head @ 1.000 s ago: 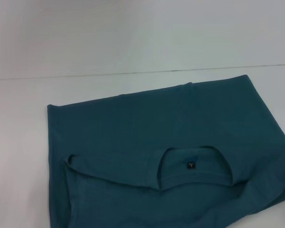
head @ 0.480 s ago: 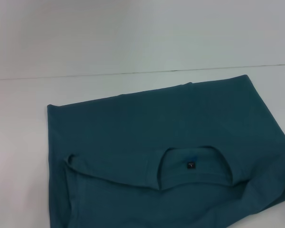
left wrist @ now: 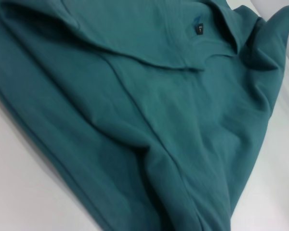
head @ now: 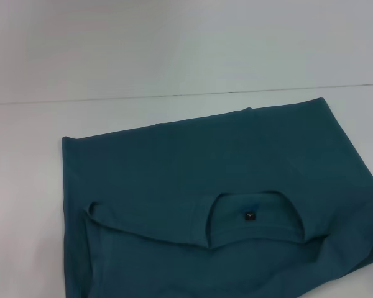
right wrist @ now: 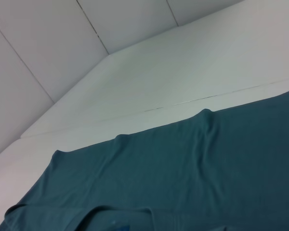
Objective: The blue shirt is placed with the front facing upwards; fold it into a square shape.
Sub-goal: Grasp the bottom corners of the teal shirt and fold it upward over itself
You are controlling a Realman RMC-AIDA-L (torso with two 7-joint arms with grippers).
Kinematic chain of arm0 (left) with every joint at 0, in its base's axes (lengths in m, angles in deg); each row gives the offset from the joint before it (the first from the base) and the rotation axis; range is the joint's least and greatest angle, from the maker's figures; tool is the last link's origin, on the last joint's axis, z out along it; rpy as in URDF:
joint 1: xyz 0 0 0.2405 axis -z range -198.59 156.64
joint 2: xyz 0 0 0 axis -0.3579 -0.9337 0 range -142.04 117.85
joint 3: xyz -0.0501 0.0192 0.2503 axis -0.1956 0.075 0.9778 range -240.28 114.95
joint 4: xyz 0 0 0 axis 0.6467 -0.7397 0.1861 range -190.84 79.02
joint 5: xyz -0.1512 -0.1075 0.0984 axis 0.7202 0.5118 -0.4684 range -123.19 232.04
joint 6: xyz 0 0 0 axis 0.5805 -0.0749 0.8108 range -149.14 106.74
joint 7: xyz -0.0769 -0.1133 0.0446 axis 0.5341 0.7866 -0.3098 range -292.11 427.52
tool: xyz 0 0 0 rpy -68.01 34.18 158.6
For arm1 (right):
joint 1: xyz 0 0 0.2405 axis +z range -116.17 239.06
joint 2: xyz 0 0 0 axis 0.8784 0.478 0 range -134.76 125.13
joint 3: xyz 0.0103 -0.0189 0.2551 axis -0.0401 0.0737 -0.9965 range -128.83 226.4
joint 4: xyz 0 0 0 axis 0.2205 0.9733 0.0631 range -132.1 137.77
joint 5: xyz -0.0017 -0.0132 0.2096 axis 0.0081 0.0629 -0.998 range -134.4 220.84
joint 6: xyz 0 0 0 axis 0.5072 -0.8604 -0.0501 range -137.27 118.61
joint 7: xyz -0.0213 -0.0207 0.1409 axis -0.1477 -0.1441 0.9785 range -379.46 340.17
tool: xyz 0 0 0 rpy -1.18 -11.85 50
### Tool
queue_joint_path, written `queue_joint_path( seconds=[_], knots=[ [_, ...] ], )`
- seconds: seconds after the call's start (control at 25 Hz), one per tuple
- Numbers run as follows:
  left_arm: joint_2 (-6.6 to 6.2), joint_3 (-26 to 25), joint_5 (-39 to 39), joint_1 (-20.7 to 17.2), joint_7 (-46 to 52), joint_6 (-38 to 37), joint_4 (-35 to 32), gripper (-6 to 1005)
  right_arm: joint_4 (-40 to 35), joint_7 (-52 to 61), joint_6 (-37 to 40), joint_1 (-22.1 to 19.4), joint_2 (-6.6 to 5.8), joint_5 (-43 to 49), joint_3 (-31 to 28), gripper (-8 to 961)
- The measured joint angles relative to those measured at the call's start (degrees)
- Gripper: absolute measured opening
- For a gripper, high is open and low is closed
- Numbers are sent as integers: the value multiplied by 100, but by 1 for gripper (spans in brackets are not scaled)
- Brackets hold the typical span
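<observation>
The blue shirt (head: 199, 186) lies partly folded on the white table (head: 174, 56). Its round neckline with a small dark label (head: 250, 216) sits in the near middle of the head view, and a folded edge runs leftward from it. The chest print is hidden. The cloth is bunched and creased at the near right edge. In the left wrist view the blue shirt (left wrist: 149, 120) fills the frame with deep wrinkles, the label (left wrist: 199, 30) far off. The right wrist view shows the shirt's flat far hem (right wrist: 183, 163). A dark tip of the right gripper shows at the top right edge of the left wrist view.
Bare white table surface (head: 25, 205) lies left of the shirt and beyond its far hem. A thin seam (head: 174, 96) crosses the table behind the shirt. A pale panelled wall (right wrist: 53, 43) stands behind the table in the right wrist view.
</observation>
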Motion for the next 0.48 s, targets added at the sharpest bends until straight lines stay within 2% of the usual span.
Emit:
queue_joint_path(
  seconds=[0.28,0.48],
  knots=[
    [-9,15,0,0,-57,-116,0,3,0,13,-2,11,-5,0,6,141],
    [-13,-10,33,8,-196,-157,6,1,0,2,-2,12,-7,0,5,142]
  ],
)
